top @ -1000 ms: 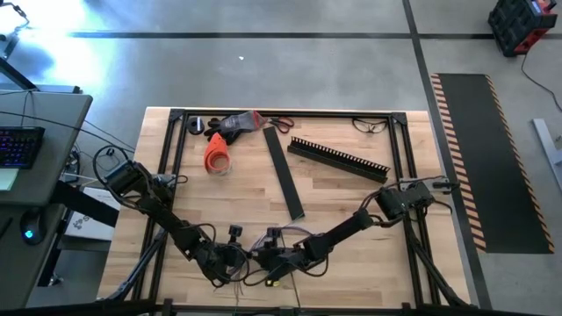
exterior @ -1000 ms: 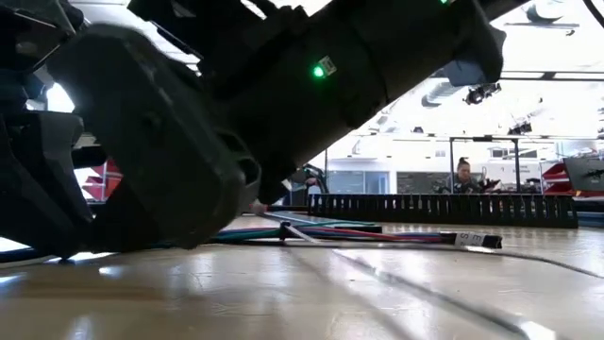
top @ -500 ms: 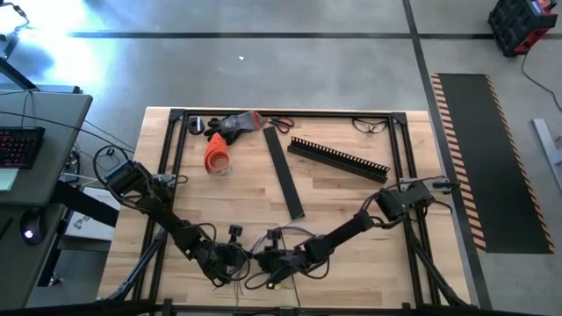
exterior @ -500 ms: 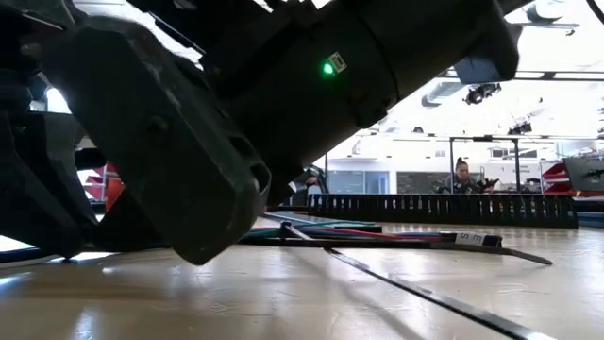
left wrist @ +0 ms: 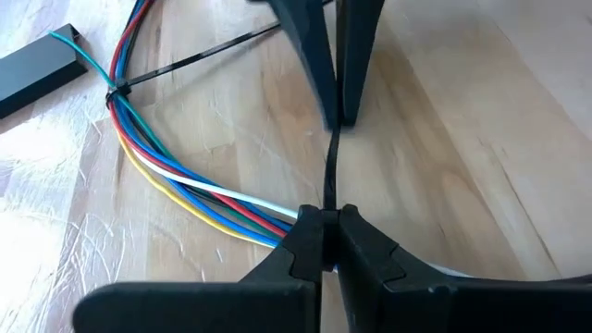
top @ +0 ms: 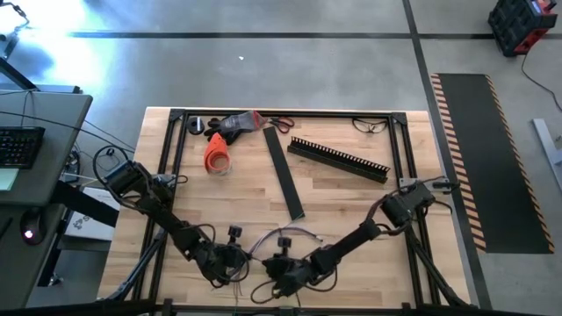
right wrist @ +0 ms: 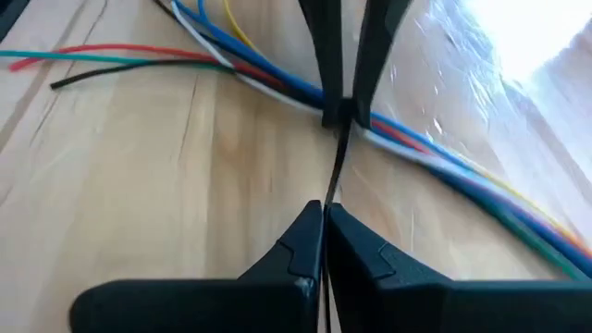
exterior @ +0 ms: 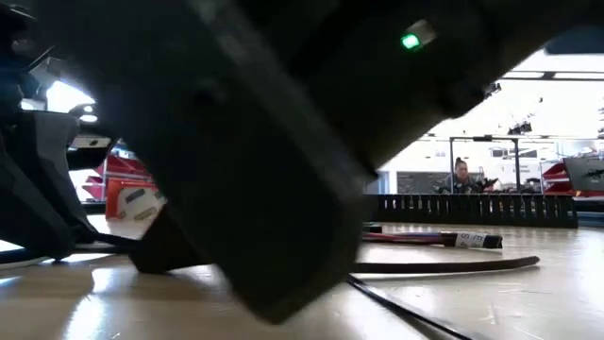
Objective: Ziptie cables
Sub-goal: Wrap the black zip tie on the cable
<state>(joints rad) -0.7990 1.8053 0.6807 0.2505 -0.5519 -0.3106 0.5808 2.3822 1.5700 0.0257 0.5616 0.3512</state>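
The cables (left wrist: pixel 185 176) are a bunch of blue, red, white, yellow and green wires lying curved on the wooden table near its near edge (top: pixel 294 234). One black tie (left wrist: pixel 113 89) binds them farther along. My left gripper (left wrist: pixel 324 231) is shut on the bunch, and a second black zip tie strap (left wrist: pixel 328 171) runs from it to my right gripper (right wrist: pixel 324 217), which is shut on the strap. In the high view the two grippers stand close together, left (top: pixel 233 257) and right (top: pixel 279 268). The cables' free ends (right wrist: pixel 55 69) splay on the wood. My left gripper pinches the cable bunch (right wrist: pixel 370 129) between its two fingers (right wrist: pixel 319 55) where the black strap leaves it, coming from above and lying across the wires. The bunch stays on the table to either side. My right gripper pinches the zip tie strap's free tail (right wrist: pixel 333 180) between its shut fingertips. The fingers lie along the strap. The strap runs straight and taut from them to the cable bunch, just above the wood.
Farther back lie a flat black strip (top: pixel 285 175), a comb-toothed black channel (top: pixel 338 158), an orange tool (top: pixel 217 154) and scissors (top: pixel 279 123). A black frame (top: pixel 171 158) rims the table. A person (exterior: pixel 462 175) is in the room behind.
My right gripper has drawn back toward the table's near edge, away from my left gripper, and its arm now fills most of the low view. The zip tie strap between the two grippers has been pulled out longer and straight. My left gripper has kept still on the cables.
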